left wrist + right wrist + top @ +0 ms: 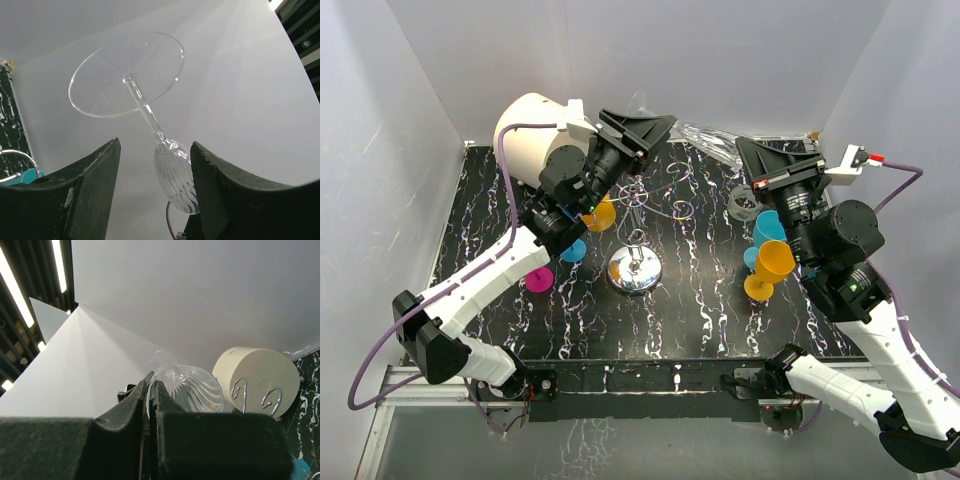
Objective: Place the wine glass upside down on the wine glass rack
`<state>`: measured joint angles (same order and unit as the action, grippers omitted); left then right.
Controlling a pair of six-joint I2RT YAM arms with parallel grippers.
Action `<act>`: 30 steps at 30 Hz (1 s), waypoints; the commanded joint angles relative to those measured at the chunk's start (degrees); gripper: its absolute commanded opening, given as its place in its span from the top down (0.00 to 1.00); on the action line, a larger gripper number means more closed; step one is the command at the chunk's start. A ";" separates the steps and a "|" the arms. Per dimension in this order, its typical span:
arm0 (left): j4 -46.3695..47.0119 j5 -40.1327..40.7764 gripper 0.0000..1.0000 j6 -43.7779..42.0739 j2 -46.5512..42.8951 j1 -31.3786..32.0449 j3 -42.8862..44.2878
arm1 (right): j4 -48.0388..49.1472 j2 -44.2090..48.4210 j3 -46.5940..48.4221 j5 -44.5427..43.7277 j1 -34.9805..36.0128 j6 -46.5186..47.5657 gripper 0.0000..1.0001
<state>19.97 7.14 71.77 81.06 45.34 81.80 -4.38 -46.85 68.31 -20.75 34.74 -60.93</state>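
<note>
One wine glass (712, 138), one wine glass rack (635, 272), one cream cylinder (525, 130) and five coloured goblets: orange (601, 213), blue (573, 250) and magenta (538, 279) by the left arm, blue (768, 228) and orange (772, 262) by the right

The worktop (710, 290) is black with white veining, boxed in by white walls

The glass is off the rack, aloft behind and to the right of its curls, foot uppermost in the left wrist view. The right gripper (748, 150) has its jaws clenched at the ribbed bowl's edge. The left gripper (655, 128) has its jaws released, apart on either side of the stem without touching it

The arms cover parts of the goblets, and the clear glass is faint from above
</note>
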 commanded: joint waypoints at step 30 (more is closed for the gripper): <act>21.60 8.03 0.99 -2.24 -5.44 0.45 -5.69 | 5.88 1.29 -4.94 12.02 -0.20 -7.17 1.00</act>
<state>36.10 14.35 70.91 78.39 45.56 75.68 0.12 -45.50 63.83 -11.33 34.70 -68.10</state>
